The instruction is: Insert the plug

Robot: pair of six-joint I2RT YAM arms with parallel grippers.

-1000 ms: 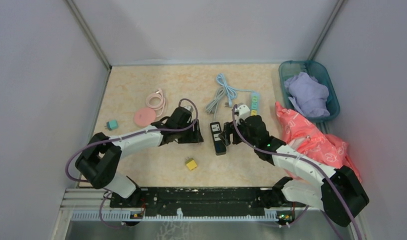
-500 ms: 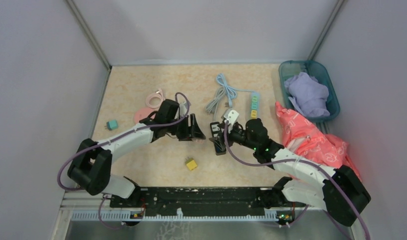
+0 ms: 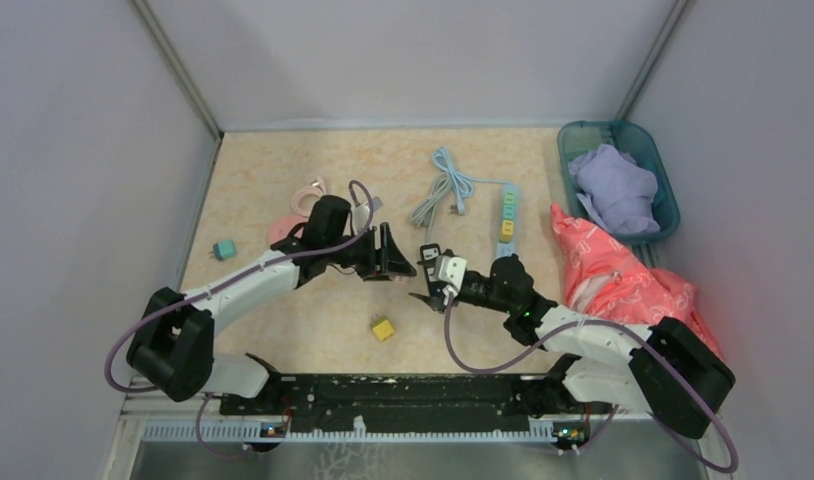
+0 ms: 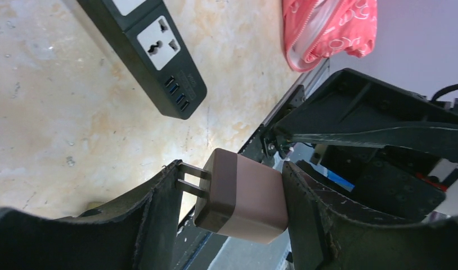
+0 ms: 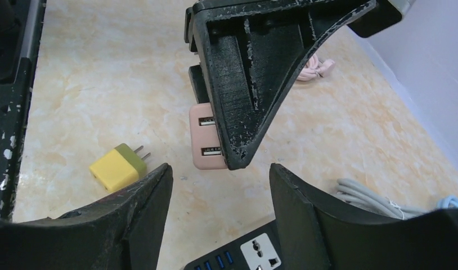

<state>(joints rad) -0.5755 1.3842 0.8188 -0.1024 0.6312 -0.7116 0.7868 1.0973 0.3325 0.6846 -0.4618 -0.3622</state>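
The left tool (image 4: 231, 174) is closed about halfway on the pinkish-brown plug (image 4: 246, 197), clamping its body between both fingers and holding it up off the desk (image 4: 58, 112). The plug hangs near the black power strip (image 4: 153, 50) but apart from it. Its two flat prongs (image 4: 188, 179) stick out sideways toward one finger rather than down at the strip, so the wrist probably has to roll first until they face the socket (image 4: 159, 43) squarely. Only then should it come in along the line of the prongs. An approach at a slant would likely catch a prong on the socket face and twist the plug in the grip. A spare yellow plug (image 5: 117, 166) lies loose on the desk toward the near edge, clear of the path, and can be left alone. The strip lies flat and looks light enough to slide under a push. The socket next to the row of small ports is the nearest target, and the prongs should match the line of its slots. The right tool (image 5: 220, 171) is well above the strip, pointing sideways at the held plug, its fingers standing well apart with nothing between them. It would do best to close on the plug and take it from the left tool. The push should be slow and steady, stopping once the plug body sits flush.
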